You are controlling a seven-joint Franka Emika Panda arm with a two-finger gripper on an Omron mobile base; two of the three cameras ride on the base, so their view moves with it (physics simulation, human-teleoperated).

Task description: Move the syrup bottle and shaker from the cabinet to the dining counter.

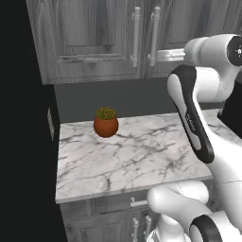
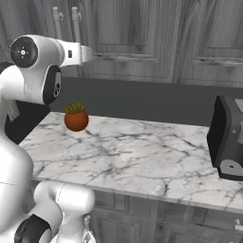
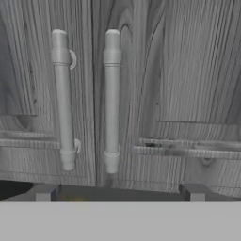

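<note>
My fingers (image 3: 117, 193) stand wide apart, holding nothing. They face the shut cabinet (image 3: 188, 70), just below its two handles (image 3: 111, 101).

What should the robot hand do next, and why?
Probably ease forward and close on the right handle. The cabinet doors are shut, so nothing inside can be reached yet, and the gripper is open, facing the two handles from a short way off.
</note>
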